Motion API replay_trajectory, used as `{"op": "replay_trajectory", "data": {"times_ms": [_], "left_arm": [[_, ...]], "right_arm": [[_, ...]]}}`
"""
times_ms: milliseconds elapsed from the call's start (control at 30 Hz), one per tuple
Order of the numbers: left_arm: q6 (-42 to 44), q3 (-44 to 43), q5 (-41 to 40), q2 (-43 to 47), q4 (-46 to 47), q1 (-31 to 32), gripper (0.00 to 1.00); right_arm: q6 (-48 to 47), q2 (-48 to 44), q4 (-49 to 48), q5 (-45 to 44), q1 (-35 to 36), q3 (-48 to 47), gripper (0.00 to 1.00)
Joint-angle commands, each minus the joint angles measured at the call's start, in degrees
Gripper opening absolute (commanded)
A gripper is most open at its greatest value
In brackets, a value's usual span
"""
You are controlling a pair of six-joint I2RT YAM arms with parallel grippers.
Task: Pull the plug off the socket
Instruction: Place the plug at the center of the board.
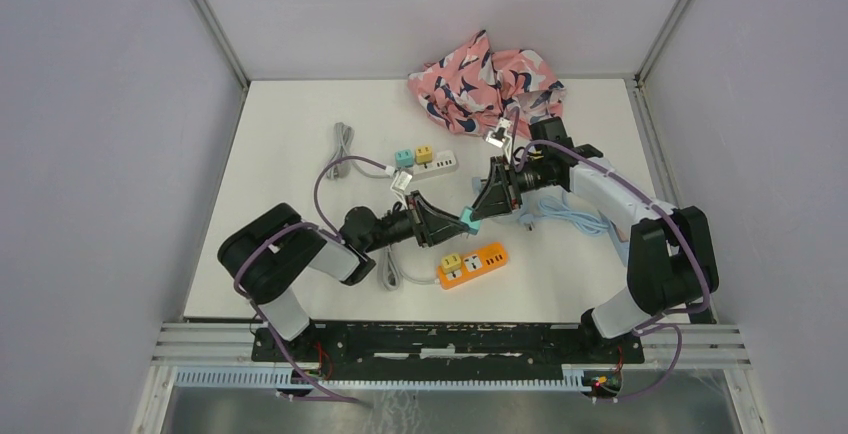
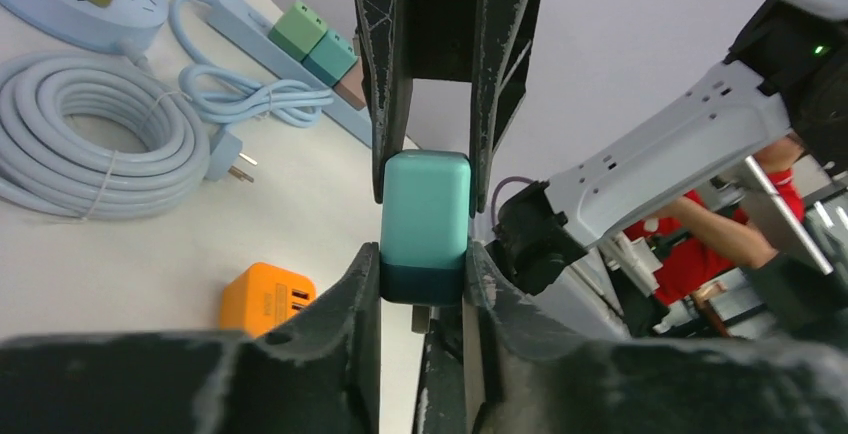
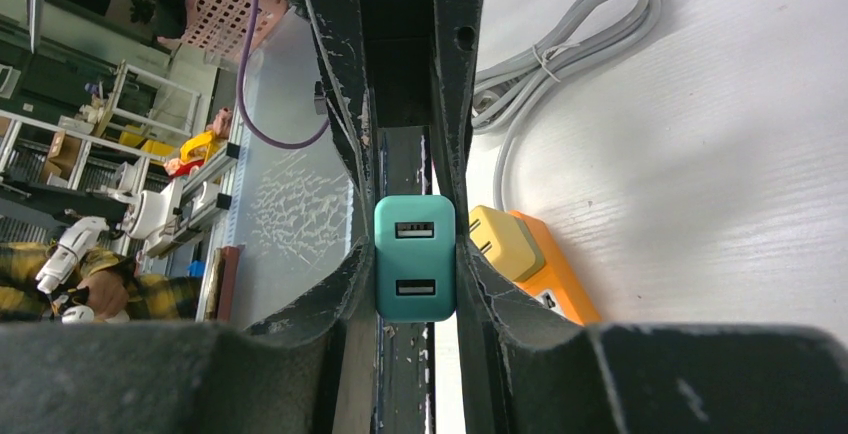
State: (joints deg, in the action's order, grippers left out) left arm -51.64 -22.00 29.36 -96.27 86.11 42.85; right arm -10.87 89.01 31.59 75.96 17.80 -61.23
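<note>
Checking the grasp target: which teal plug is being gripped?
The teal plug clamped between left gripper and right gripper. The rest sit untouched in the white strip and the light blue strip.

The teal plug (image 2: pixel 425 229) is a small rounded block, pale teal over most of its body and darker teal at one end, where a bit of metal shows. Its opposite face carries two USB ports (image 3: pixel 414 229). It sits over the middle of the table (image 1: pixel 290 124), pinched between the left fingers (image 2: pixel 345 299) from 8 o'clock and the right fingers (image 2: pixel 385 74) from 2 o'clock.
</note>
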Motion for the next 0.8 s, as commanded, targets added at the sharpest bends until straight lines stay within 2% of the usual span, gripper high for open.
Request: {"op": "replay_trajectory", "data": {"times_ms": [0, 100, 167, 200, 267, 367, 467, 567, 767], "left_arm": [[-1.89, -2.03, 2.84, -1.93, 6.44, 0.17, 0.19], [-2.42, -1.18, 2.79, -2.58, 9.12, 0.02, 0.04], [-2.26, -0.24, 2.32, -2.07, 9.43, -0.47, 0.03], [-2.07, 0.45, 1.94, -1.57, 9.46, -0.87, 0.03], [-1.79, 2.31, 1.19, -0.17, 9.5, -2.26, 0.03], [-3.45, 5.85, -0.32, 2.01, 9.43, -5.85, 0.03], [-7.08, 10.08, -1.69, 2.82, 9.2, -11.97, 0.03], [-11.0, 13.53, 0.3, 2.01, 9.19, -21.1, 0.03], [-21.0, 15.01, 5.56, -5.62, 10.54, -35.93, 0.03]], "right_arm": [[0.11, -0.11, -1.49, 2.36, -0.22, -0.82, 0.03], [-0.3, -0.19, -1.05, 2.19, -0.22, -0.93, 0.17], [-1.17, -0.32, -0.11, 1.97, -0.21, -1.18, 0.31], [-2.62, -0.49, 1.38, 1.66, -0.25, -1.55, 0.43], [-5.95, -0.78, 5.04, 0.48, -0.23, -2.58, 0.6], [-11.07, -1.27, 10.27, -1.99, -0.33, -4.31, 0.76], [-12.04, -1.96, 10.99, -3.83, -0.39, -4.65, 0.81], [-12.36, -2.18, 11.06, -4.79, -0.62, -4.54, 0.82], [-12.88, -2.0, 11.3, -5.54, -0.69, -4.52, 0.82]]}}
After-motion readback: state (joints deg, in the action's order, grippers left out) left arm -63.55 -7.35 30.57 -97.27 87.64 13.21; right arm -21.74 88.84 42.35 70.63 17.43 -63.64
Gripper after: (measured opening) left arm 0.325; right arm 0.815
